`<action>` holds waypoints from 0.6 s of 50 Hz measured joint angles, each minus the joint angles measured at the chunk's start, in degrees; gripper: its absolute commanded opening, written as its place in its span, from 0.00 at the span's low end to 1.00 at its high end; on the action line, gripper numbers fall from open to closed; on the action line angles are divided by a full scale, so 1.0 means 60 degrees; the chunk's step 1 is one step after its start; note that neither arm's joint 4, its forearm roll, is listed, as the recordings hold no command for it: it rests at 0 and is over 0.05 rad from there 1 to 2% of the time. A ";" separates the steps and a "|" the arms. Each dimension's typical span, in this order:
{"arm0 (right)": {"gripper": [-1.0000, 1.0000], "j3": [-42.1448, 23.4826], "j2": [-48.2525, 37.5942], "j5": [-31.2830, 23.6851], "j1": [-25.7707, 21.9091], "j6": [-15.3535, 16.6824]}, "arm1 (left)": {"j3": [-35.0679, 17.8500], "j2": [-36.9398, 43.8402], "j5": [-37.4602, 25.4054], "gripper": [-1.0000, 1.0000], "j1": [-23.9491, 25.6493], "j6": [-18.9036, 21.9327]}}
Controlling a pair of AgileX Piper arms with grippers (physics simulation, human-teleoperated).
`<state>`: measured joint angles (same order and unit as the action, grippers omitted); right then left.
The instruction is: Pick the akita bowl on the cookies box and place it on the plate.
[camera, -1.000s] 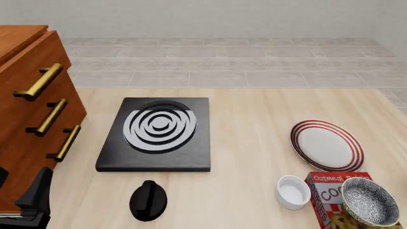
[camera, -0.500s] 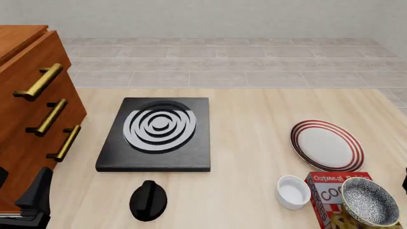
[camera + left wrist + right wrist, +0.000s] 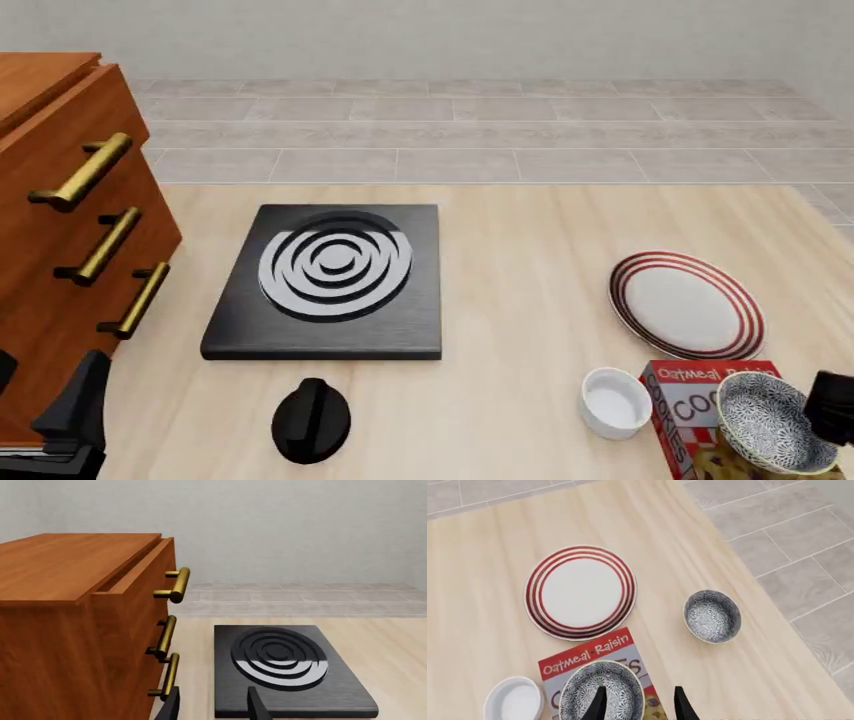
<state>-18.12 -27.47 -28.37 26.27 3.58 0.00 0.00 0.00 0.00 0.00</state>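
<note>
The akita bowl [image 3: 602, 690] sits on the cookies box [image 3: 602, 665], near the plate [image 3: 581, 591]. A second speckled bowl [image 3: 712, 615] lies on the table [image 3: 500, 555] apart from the box and is not the target. The right gripper [image 3: 638, 705] hovers above the box, jaws parted and empty, one fingertip over the bowl's interior. Judgement: descend so the near rim sits between the fingers, then close. The left gripper [image 3: 212, 707] idles open by the stove [image 3: 287, 667].

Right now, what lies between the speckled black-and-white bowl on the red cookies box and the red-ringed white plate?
Only the cookies box top and bare table; right wrist view shows it.
</note>
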 measured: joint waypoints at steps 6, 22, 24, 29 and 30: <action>1.00 0.0259 -0.0225 0.0340 0.0053 -0.0009 | 0.0000 0.0000 0.0000 1.00 0.0000 0.0000; 1.00 0.0832 -0.0739 0.1121 0.0028 -0.0151 | 0.0000 0.0000 0.0000 1.00 0.0000 0.0000; 1.00 0.0903 -0.0802 0.1212 0.0017 -0.0168 | 0.0000 0.0000 0.0000 1.00 0.0000 0.0000; 1.00 0.1070 -0.0953 0.1424 -0.0011 -0.0194 | 0.0000 0.0000 0.0000 1.00 0.0000 0.0000; 1.00 0.1098 -0.0979 0.1460 -0.0017 -0.0199 | 0.0000 0.0000 0.0000 1.00 0.0000 0.0000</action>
<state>-11.53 -33.34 -19.62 26.16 2.39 0.00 0.00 0.00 0.00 0.00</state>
